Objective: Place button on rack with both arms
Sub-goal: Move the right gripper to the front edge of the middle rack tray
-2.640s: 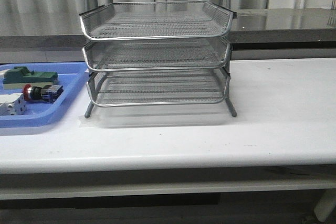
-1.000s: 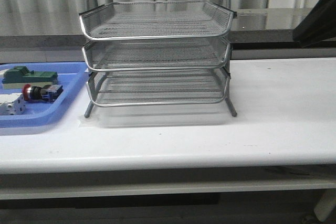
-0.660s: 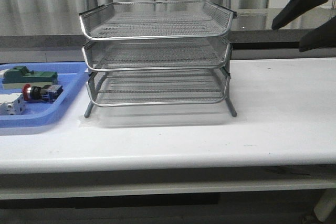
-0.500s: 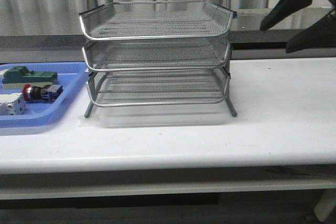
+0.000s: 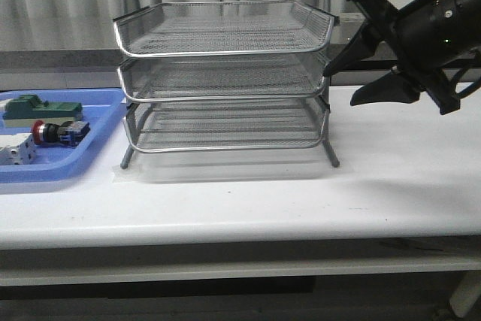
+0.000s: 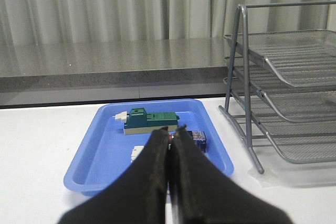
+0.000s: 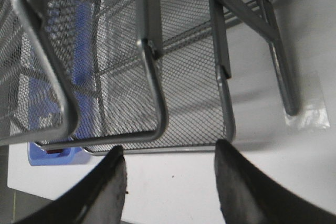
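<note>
Indoor test bench, lab or workshop type. I face a plain white table [image 5: 406,178] with a silver wire-mesh rack [image 5: 225,80] at my 12 o'clock and a blue plastic tray [image 5: 52,167] of small electrical parts at 10 o'clock. Behind runs a grey stone-look counter [image 6: 105,59]; pale pleated curtains [image 6: 105,3] close off the background. No domestic furnishings visible.

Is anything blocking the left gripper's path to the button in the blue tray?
Nothing visible. The left gripper, fingers closed, points at the button, which lies uncovered in the blue tray between the green block and white block.
</note>
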Robot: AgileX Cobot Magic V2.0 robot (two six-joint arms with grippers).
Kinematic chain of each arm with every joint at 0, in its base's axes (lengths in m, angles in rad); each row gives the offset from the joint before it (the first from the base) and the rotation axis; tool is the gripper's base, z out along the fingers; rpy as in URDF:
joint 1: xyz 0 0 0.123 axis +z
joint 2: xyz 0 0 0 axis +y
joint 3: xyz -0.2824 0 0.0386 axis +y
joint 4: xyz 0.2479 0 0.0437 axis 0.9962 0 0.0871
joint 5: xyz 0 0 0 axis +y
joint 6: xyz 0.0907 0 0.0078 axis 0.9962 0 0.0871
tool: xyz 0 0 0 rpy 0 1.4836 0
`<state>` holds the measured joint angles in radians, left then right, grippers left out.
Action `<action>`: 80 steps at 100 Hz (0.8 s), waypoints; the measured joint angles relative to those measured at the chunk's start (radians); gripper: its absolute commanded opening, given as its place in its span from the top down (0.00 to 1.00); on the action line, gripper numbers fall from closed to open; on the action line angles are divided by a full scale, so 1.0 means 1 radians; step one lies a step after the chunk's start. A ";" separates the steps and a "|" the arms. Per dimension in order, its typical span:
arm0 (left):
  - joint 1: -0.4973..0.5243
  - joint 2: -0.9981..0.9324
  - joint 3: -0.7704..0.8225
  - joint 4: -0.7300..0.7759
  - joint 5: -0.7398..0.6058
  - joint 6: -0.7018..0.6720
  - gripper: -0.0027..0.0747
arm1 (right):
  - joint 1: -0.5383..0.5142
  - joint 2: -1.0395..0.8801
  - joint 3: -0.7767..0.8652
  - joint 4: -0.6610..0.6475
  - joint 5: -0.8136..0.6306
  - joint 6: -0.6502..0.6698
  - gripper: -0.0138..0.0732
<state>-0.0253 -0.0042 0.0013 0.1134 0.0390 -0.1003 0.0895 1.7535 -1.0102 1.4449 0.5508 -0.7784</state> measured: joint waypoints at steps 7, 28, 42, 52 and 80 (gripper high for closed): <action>0.000 0.000 0.000 0.000 0.000 0.000 0.99 | 0.000 0.034 -0.019 0.042 0.008 -0.030 0.38; 0.000 0.000 0.000 0.000 0.000 0.000 0.99 | 0.000 0.104 -0.069 0.101 0.032 -0.061 0.38; 0.000 0.000 0.000 0.000 0.000 0.000 0.99 | 0.000 0.135 -0.097 0.110 0.050 -0.062 0.38; 0.000 0.000 0.000 0.000 0.000 0.000 0.99 | 0.000 0.142 -0.113 0.116 0.062 -0.062 0.38; 0.000 0.000 0.000 0.000 0.000 0.000 0.99 | 0.000 0.183 -0.146 0.129 0.097 -0.062 0.39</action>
<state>-0.0253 -0.0042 0.0013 0.1134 0.0390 -0.1003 0.0895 1.9367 -1.1565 1.5736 0.6474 -0.8408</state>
